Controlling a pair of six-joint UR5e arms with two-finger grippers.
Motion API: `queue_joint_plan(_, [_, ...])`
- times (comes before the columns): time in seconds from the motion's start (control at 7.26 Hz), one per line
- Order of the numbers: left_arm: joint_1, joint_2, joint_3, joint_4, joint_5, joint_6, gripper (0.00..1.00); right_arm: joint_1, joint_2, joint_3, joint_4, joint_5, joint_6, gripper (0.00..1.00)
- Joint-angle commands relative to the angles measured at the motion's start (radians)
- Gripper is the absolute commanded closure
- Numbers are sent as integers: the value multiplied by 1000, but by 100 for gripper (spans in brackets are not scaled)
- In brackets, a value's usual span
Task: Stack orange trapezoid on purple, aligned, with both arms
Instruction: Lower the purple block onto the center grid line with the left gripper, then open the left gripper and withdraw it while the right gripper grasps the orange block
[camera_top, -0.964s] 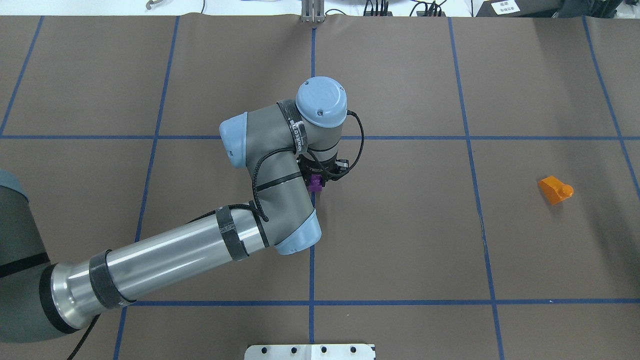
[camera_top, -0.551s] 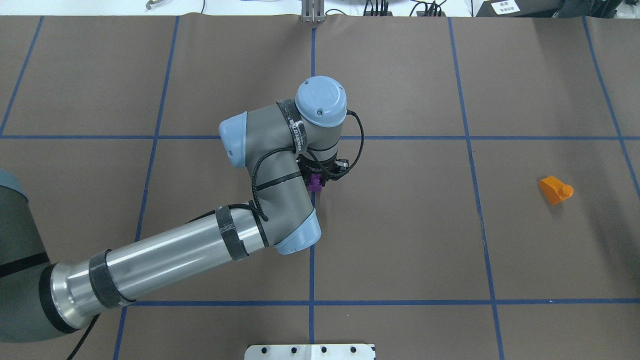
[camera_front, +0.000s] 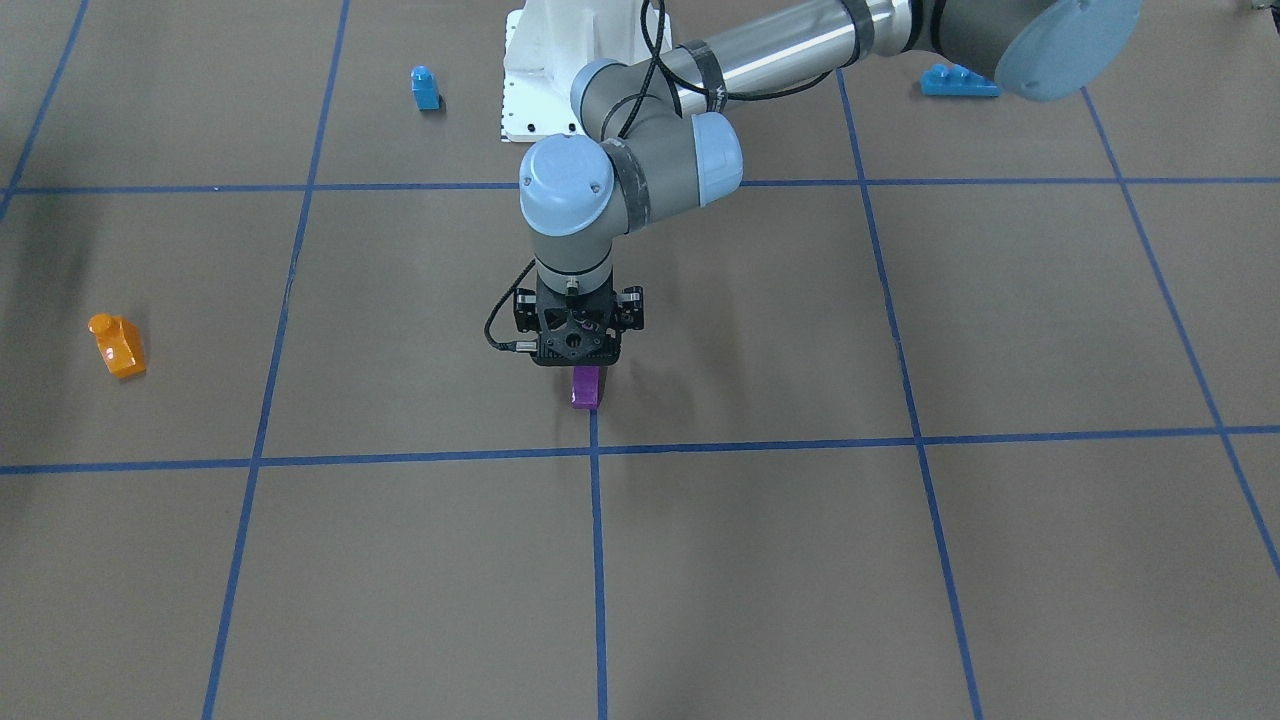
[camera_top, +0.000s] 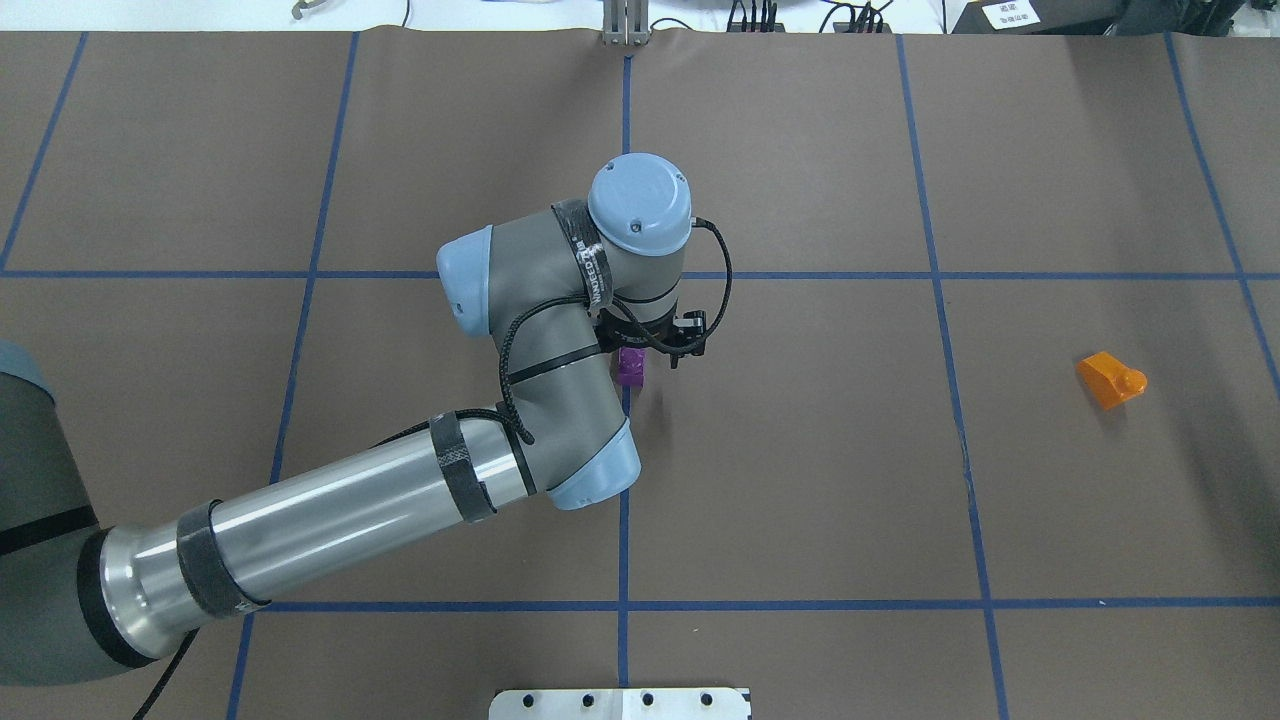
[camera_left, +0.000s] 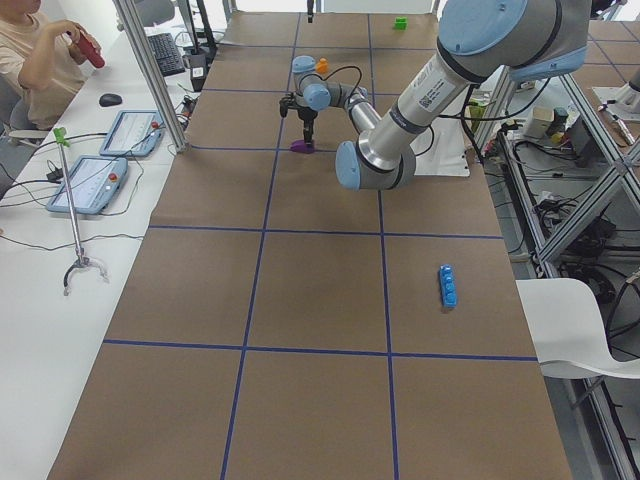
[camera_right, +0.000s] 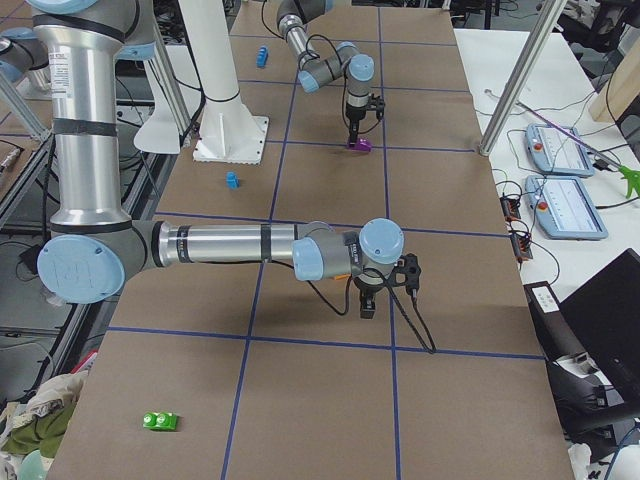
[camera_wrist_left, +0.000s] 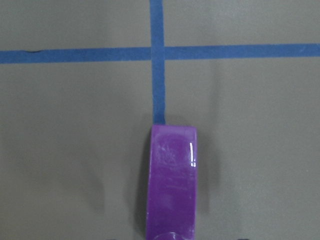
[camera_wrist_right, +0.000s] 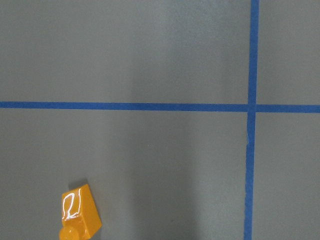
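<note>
Your left gripper (camera_front: 578, 361) hangs just above the purple brick (camera_front: 586, 388), which seems to rest on the tape line (camera_wrist_left: 158, 85); the gripper is opening, empty. Right gripper (camera_right: 367, 305) is near the orange brick (camera_top: 1110, 380), grip unreadable.

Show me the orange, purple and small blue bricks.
Glossy orange plastic brick (camera_top: 1103, 376): overhead view, sloped face.
Glossy purple plastic brick (camera_wrist_left: 172, 185): left wrist view, top.
Small blue plastic brick (camera_front: 426, 92): front view, body.

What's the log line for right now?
left claw: over purple brick, opening, empty | orange brick: apart, unstacked | right claw: state unclear
</note>
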Motion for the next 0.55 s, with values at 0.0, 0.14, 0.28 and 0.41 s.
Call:
queue_joint_plan(0.0, [-19,-2,-35,8,-1,-4,0,0,2,4,1,-3,4,0])
queue_joint_plan(0.14, [-39,5,-94,16,-6,0,0,-12,11,23,1,-3,55,0])
queue_joint_plan(0.28, [-59,39,-139,36,-11,10,0,-44,11,65,2,-7,136,0])
queue_joint_plan(0.41, [-89,91,-183,33,-50,16,0,-84,11,99,2,-10,187,0])
